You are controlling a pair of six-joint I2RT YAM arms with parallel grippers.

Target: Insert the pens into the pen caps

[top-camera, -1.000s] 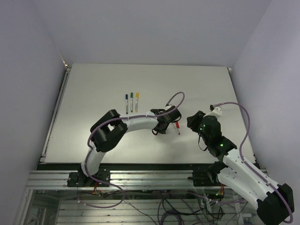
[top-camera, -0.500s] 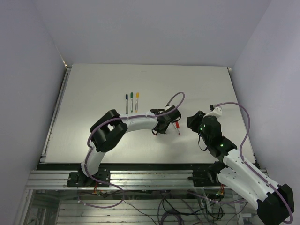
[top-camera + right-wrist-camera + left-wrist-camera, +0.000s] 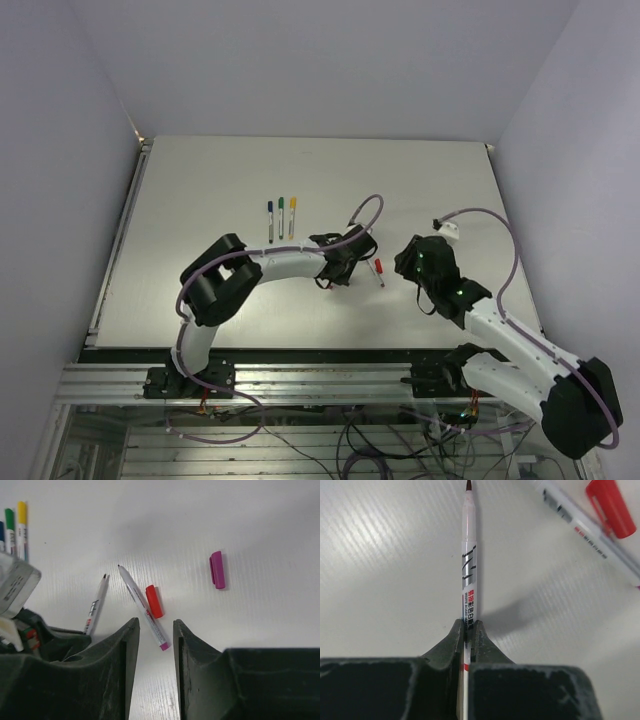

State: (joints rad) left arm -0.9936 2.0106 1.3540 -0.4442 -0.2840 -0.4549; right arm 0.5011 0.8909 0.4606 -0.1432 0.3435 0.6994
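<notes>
My left gripper is shut on a grey-white pen with a dark red tip, holding it by its rear half just above the table. It also shows in the top view. A second uncapped pen with a magenta end lies beside a loose red cap, right in front of my right gripper, which is open and empty. A magenta cap lies farther right. Three capped pens, blue, green and yellow, lie side by side at mid-table.
The grey table has a metal rail along its near edge. Purple cables loop over both arms. Walls stand close on the left, right and back.
My left gripper has closed on the pen. My right arm has turned and moved a little toward the red cap and loose pen.
</notes>
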